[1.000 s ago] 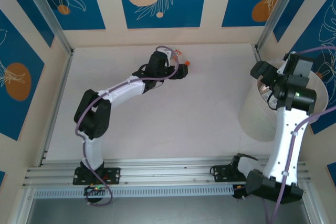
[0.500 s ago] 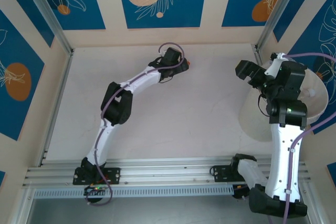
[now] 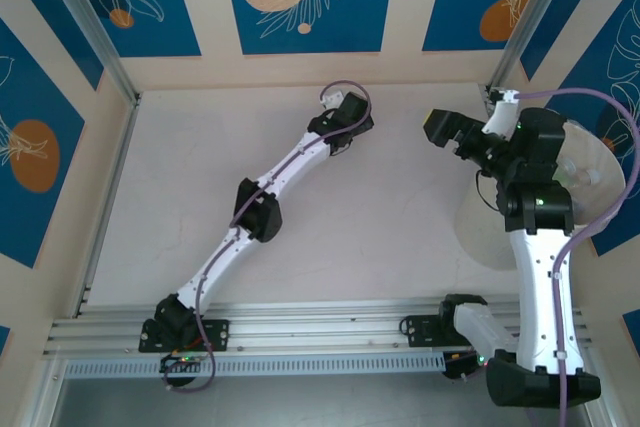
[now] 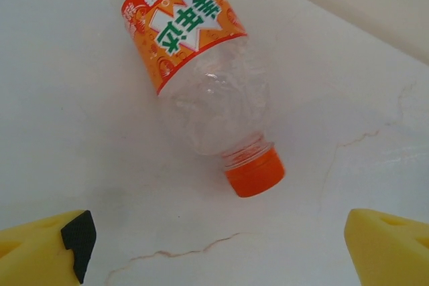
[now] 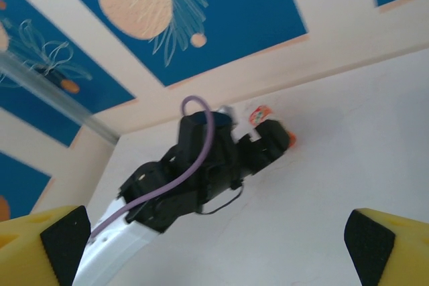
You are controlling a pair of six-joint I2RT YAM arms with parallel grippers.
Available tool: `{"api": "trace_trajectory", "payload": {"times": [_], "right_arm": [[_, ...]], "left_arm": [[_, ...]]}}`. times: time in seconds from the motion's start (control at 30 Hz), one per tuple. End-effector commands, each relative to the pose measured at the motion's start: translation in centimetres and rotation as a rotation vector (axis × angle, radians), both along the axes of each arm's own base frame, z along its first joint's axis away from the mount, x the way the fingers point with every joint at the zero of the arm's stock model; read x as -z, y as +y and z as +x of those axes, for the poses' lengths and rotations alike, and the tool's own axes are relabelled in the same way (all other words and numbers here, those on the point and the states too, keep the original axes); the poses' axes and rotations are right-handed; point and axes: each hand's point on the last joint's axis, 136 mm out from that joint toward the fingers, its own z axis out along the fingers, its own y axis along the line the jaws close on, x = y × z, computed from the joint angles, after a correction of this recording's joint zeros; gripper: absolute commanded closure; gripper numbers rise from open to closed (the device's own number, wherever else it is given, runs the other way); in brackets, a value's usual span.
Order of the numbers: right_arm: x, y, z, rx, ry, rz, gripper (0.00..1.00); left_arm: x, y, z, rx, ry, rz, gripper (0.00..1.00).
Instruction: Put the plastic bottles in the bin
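a clear, crumpled plastic bottle with an orange-red label and an orange cap (image 4: 208, 92) is lying on its side on the pale counter (image 4: 80, 132), its cap pointing toward the left wrist camera. the left arm's yellow-padded fingers (image 4: 385, 249) are standing wide apart and gripping nothing. one pad is showing at each side of the view, and the bottle is lying ahead of the gap, touching neither. that spread looks chosen so the fingers can straddle the bottle's body. the left arm is stretching to the far part of the counter, well apart from the large round translucent white bin (image 3: 478, 227) at the right edge. the right arm's fingers (image 5: 395, 252) are also gaping and empty, hanging just beside the bin, moving away from it out over the counter toward the left arm's side.
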Motion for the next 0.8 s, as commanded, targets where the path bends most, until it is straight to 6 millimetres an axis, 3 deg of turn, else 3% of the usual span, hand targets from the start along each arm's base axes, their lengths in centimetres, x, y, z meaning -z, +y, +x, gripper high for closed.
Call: {"api": "trace_trajectory", "payload": {"times": [0.0, 0.17, 0.27, 0.37, 0.47, 0.5, 0.6, 0.7, 0.77], "right_arm": [[1.6, 2.7, 1.7, -0.089, 0.04, 0.039, 0.0], [4.1, 5.1, 7.6, -0.036, 0.126, -0.032, 0.0], [5.9, 5.6, 12.6, 0.022, 0.176, -0.037, 0.0], [8.0, 5.8, 17.8, 0.064, 0.209, -0.051, 0.01], [11.3, 6.3, 23.2, 0.086, 0.275, -0.09, 0.01], [13.5, 6.4, 25.0, 0.098, 0.315, -0.101, 0.01], [17.3, 7.4, 29.2, 0.07, 0.347, -0.114, 0.0], [20.4, 9.4, 31.9, -0.053, 0.378, -0.149, 0.0], [21.7, 10.8, 32.6, -0.159, 0.383, -0.153, 0.0]], "left_arm": [[-1.9, 1.9, -1.5, 0.043, 0.016, 0.132, 0.01], [-7.2, 3.8, -2.9, 0.132, 0.018, 0.197, 0.0], [-8.7, 4.5, -3.4, 0.178, 0.024, 0.207, 0.0], [-8.9, 5.1, -3.5, 0.209, 0.064, 0.168, 0.0], [-9.0, 6.2, -3.3, 0.232, 0.095, 0.143, 0.0], [-9.2, 6.7, -3.3, 0.232, 0.098, 0.148, 0.0], [-10.2, 8.2, -2.9, 0.234, 0.092, 0.161, 0.0], [-10.6, 9.7, -1.8, 0.208, 0.088, 0.138, 0.0], [-10.3, 10.6, -0.6, 0.166, 0.084, 0.102, 0.0]]}}
